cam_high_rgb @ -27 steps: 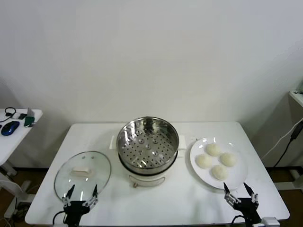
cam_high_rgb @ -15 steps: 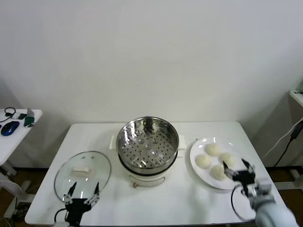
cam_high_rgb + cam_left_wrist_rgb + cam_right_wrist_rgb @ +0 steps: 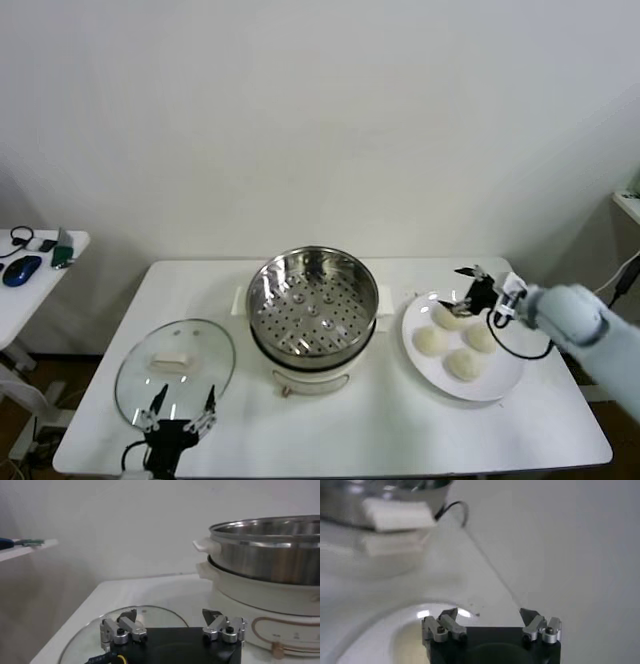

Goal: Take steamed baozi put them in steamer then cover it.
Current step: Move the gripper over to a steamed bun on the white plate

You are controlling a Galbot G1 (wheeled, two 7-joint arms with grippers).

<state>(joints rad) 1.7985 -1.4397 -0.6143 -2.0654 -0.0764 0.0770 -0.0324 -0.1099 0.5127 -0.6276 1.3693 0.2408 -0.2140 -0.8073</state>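
Observation:
Several cream-white steamed baozi (image 3: 447, 317) lie on a white plate (image 3: 503, 380) to the right of the steamer (image 3: 312, 305). The steamer is a shiny steel pot on a white base, uncovered, and its perforated tray is bare. My right gripper (image 3: 466, 288) hovers open over the plate's far edge, well above the farthest baozi and holding nothing. In the right wrist view the plate (image 3: 380, 635) lies below the open right gripper (image 3: 489, 615). The glass cover (image 3: 175, 368) rests flat at the table's front left. My left gripper (image 3: 184, 403) stands open at the cover's near rim, as the left wrist view (image 3: 170, 616) also shows.
The white table (image 3: 400, 430) carries only the steamer, the plate and the cover. A small side table (image 3: 40, 262) with a blue mouse stands off to the left. A wall rises behind the table. The steamer (image 3: 270, 545) looms close by in the left wrist view.
My right arm has swung from the table's front right edge up across the plate to its far side, jaws still open. The left gripper has barely moved.

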